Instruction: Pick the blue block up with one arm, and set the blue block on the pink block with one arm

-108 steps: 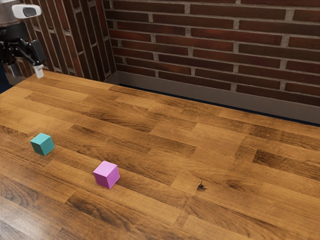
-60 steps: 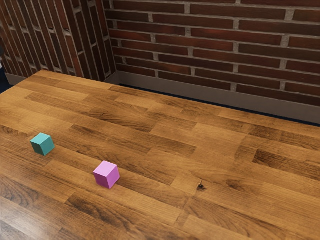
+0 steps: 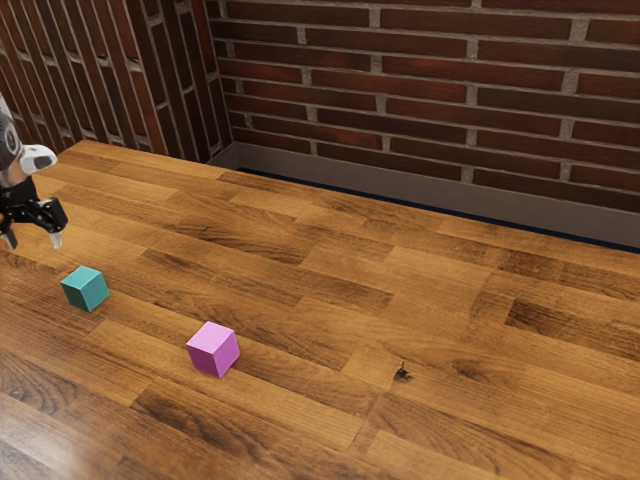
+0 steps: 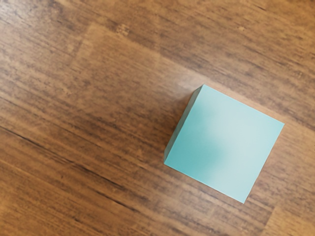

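Teal-ish blue block (image 3: 85, 288) sits loose on the bench (image 3: 400, 300), pink block (image 3: 213, 349) at its 4 o'clock. Tool (image 3: 32, 240) hovers at its 11 o'clock, jaws apart (nothing held), presumably lining up the grasp.

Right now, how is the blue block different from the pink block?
The blue block is teal-blue; the pink block is pink. The blue block sits close by the gripper; the pink block lies farther off, toward the exterior view's right. Both are cubes resting on the wooden table, apart, neither one held.
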Controlling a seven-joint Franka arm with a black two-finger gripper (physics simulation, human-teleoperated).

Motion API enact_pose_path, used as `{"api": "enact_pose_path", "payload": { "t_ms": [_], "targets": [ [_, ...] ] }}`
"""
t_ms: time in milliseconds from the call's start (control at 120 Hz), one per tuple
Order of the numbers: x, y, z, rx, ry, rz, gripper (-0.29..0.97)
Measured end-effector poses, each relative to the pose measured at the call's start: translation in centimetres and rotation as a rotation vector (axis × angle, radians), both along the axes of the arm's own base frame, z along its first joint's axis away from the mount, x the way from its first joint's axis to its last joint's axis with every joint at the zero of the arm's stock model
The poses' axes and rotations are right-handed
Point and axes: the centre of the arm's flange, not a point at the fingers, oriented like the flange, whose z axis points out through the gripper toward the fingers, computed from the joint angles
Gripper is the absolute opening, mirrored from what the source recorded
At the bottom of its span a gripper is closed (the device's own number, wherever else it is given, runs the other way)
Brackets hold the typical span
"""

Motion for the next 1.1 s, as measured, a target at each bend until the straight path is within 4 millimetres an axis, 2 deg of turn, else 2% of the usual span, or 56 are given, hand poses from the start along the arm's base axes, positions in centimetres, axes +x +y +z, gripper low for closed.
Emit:
{"api": "enact_pose_path", "payload": {
  "t_ms": [117,333,483,650,758,850,1000,1100],
  "targets": [
    [0.4,0.0,-0.4,0.013,-0.008,-0.025,0.68],
    [-0.3,-0.2,-0.8,-0.002,0.063,-0.076,0.68],
    [0.1,-0.7,-1.1,-0.021,0.050,-0.151,0.67],
    [0.3,-0.7,-1.9,-0.034,0.047,-0.212,0.68],
    [0.7,-0.5,-3.2,-0.024,0.049,-0.266,0.66],
    [1.1,-0.4,-3.6,-0.008,0.036,-0.313,0.66],
    [3.2,-1.9,-5.8,-0.033,-0.023,-0.405,0.67],
    [3.9,-2.3,-5.9,-0.033,-0.046,-0.442,0.67]
  ]
}}
